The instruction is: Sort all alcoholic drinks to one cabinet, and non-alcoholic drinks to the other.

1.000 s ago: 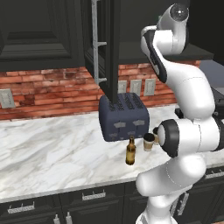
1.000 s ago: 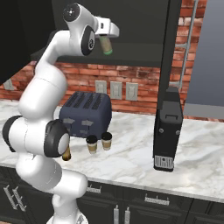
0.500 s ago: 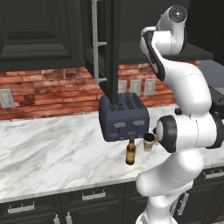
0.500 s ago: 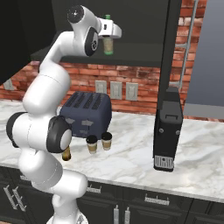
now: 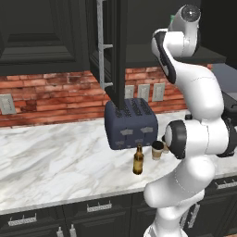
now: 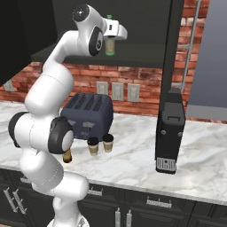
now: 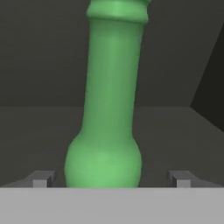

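The gripper [image 7: 111, 179] stands released: its two grey finger tips are spread wide, each clear of the green bottle [image 7: 109, 100] that stands upright between them, with a visible gap on both sides. This bottle is smooth, glossy glass with a rounded shoulder narrowing into a long neck; its top is cut off by the upper edge of the hand view and its base is hidden. In the right base view the green bottle [image 6: 109, 43] stands on the shelf of the open upper cabinet [image 6: 146, 57], just below the white hand, and its label is too small to read. Down on the white, grey-veined marble counter [image 5: 55, 162], the amber-brown bottle [image 5: 138, 160] stands upright near the front of the dark blue four-slot toaster [image 5: 130, 123]. Two tan paper cups [image 6: 100, 144] with dark lids stand side by side just right of that bottle; in the left base view one of them is partly hidden behind the arm's elbow. A tall black appliance [image 6: 170, 131] stands on the counter further right. A red brick wall [image 5: 41, 95] with outlets backs the counter.
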Controlling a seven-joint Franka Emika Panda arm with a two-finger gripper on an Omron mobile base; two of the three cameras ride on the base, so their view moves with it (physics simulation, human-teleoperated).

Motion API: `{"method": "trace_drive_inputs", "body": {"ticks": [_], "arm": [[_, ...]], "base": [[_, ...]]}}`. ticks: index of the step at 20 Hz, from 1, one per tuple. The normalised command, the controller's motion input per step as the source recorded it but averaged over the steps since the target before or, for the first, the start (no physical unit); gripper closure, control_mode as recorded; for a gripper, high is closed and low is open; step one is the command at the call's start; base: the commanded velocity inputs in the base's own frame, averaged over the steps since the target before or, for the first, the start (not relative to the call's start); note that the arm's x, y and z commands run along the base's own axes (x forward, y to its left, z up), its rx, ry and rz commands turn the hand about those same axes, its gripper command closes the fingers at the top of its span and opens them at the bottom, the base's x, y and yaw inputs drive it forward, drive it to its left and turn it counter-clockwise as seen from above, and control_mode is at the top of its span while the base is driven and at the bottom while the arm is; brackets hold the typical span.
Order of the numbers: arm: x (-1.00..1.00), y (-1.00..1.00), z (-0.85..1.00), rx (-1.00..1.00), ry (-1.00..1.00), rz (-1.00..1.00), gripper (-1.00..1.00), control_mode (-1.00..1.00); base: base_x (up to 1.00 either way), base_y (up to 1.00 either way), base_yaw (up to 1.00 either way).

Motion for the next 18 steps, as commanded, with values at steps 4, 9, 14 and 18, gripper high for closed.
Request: {"method": "trace_drive_inputs", "body": {"ticks": [4,9,14,18], "arm": [[-0.21,-0.01,-0.07,0.0,0.1,-0.02,-1.0,-1.0],[-0.49,0.0,-0.03,0.0,0.03,0.0,-1.0,-1.0],[-0.68,0.0,-0.02,0.0,0.0,0.0,-1.0,-1.0],[-0.73,0.0,-0.13,0.0,0.0,0.0,-1.0,-1.0]], "base": [[0.0,0.0,0.0],[0.0,0.0,0.0],[0.0,0.0,0.0],[0.0,0.0,0.0]]}}
